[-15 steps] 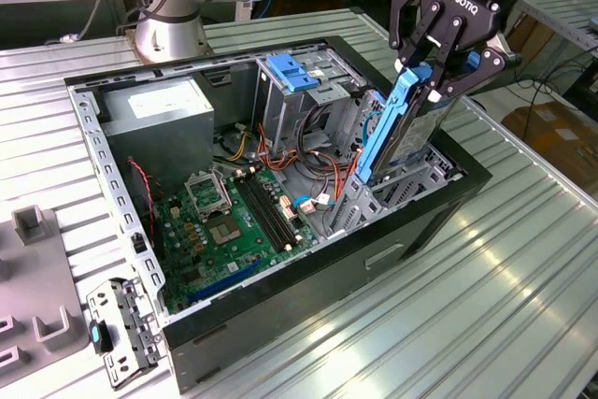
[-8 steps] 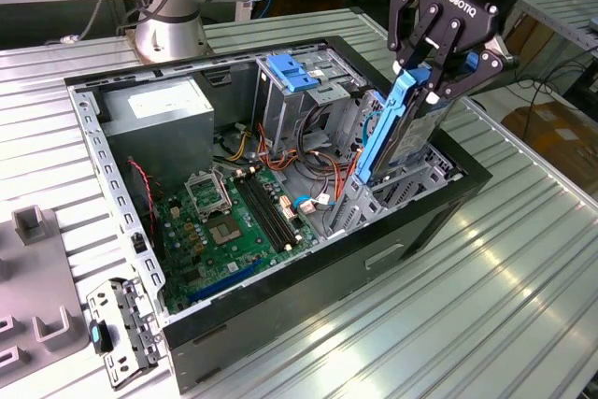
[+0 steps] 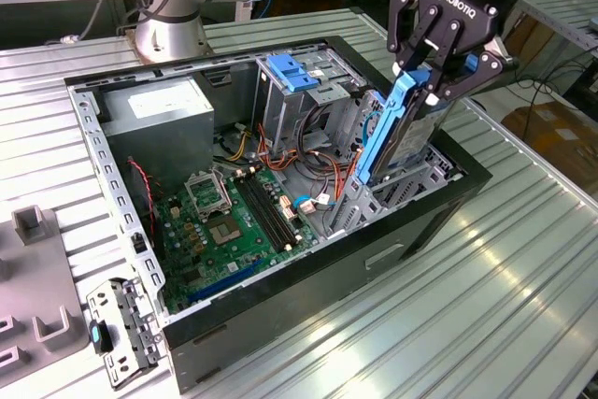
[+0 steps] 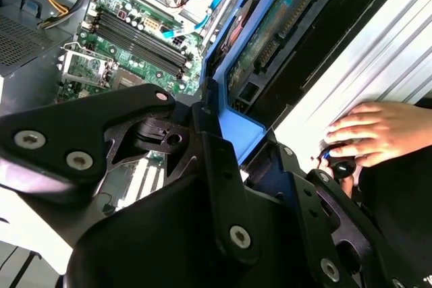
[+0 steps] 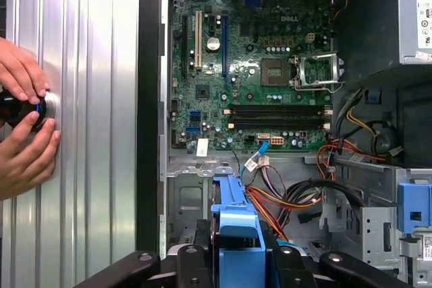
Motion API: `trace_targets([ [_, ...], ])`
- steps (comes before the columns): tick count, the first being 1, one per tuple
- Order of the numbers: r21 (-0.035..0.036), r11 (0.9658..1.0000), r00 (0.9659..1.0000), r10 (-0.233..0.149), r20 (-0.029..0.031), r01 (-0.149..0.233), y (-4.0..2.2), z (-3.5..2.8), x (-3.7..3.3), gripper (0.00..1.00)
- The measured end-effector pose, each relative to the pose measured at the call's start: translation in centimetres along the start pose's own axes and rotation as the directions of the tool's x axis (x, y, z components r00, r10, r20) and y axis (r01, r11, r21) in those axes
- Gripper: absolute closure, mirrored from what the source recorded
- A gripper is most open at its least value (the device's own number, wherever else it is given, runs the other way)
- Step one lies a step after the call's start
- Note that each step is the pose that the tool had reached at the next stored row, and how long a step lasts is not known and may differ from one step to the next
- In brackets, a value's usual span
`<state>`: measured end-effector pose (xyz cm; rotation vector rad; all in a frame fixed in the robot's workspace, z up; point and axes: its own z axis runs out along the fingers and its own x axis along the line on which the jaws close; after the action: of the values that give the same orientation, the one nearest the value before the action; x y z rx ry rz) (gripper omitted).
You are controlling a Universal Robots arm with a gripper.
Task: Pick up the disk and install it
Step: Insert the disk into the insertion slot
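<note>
The disk (image 3: 397,133), a grey drive in a blue carrier bracket, stands on edge and tilted, its lower end down in the grey drive bay (image 3: 416,179) at the open computer case's end on the exterior view's right. My gripper (image 3: 428,81) is shut on its upper end, fingers clamping the blue bracket. In the second wrist view the disk (image 4: 270,25) shows its green circuit side, and my gripper (image 4: 223,143) grips the blue frame. In the first wrist view the disk (image 5: 236,224) shows as the blue bracket's top edge, sitting between my gripper (image 5: 236,257) fingers.
The open case holds a green motherboard (image 3: 234,221), a grey power-supply box (image 3: 154,109), a drive cage with a blue latch (image 3: 297,72) and loose cables (image 3: 322,170). A person's hands (image 5: 23,126) rest on the ribbed table beside the case. A metal bracket (image 3: 117,329) lies at the exterior view's lower left.
</note>
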<state>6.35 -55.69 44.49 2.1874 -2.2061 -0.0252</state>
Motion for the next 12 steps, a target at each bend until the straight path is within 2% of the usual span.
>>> trace_targets([
  [12,0.0,1.0,1.0,0.0,0.0003,0.0,-0.02,0.31,-0.01,0.63],
])
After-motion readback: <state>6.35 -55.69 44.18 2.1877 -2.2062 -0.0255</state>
